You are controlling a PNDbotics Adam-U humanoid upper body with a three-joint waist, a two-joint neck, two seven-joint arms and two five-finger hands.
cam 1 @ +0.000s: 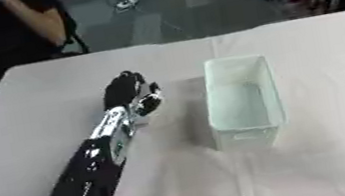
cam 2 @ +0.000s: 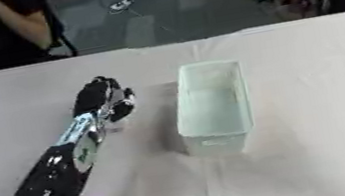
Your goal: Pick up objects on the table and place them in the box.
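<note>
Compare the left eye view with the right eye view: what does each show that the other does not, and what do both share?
Only the left eye view: nothing of the task's things; it simply sets the scene further right.

Only the right eye view: more bare table to the right of the box.

Both: the left hand stretched out over the cloth-covered table, to the left of the pale box and apart from it. Its fingers look curled, but whether they hold anything cannot be told. The right hand shows in neither view.
</note>
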